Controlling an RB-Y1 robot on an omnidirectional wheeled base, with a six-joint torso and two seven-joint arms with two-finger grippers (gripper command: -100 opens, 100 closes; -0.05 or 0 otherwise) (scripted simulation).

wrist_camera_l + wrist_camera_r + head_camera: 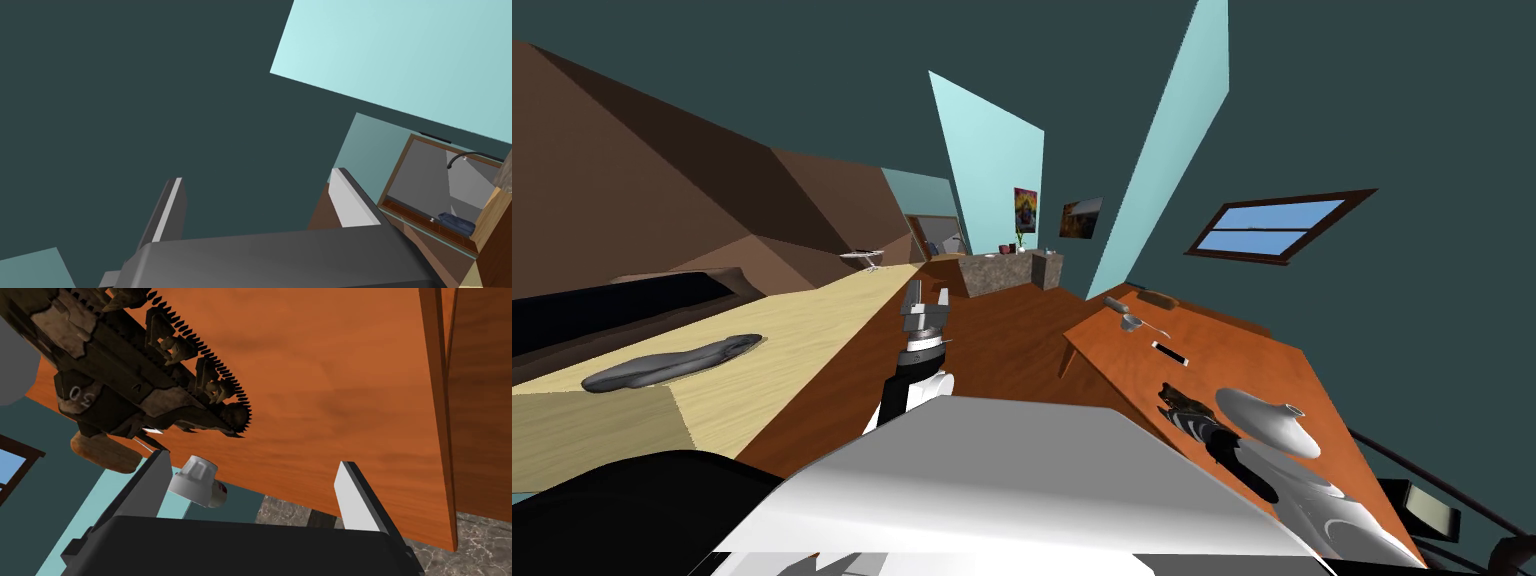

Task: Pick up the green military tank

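Note:
The tank (135,373) is dark olive and brown with toothed tracks and "50" on its hull. It rests on the orange table (325,388). In the head view the tank (1177,400) lies near the table's near edge, at the tip of my right arm. My right gripper (253,463) is open. The tank lies just beyond its fingertips and off to the side of one finger (155,478), with nothing between the fingers. My left gripper (927,297) is raised in front of my chest over the floor; its fingers (170,205) stand open and hold nothing.
On the orange table (1252,350) a pale grey vase (1267,420) lies beside the tank. A phone (1170,352), a strainer (1134,322), a white bottle (197,480) and a brown loaf (102,453) lie farther along. A bed (762,340) stands to the left.

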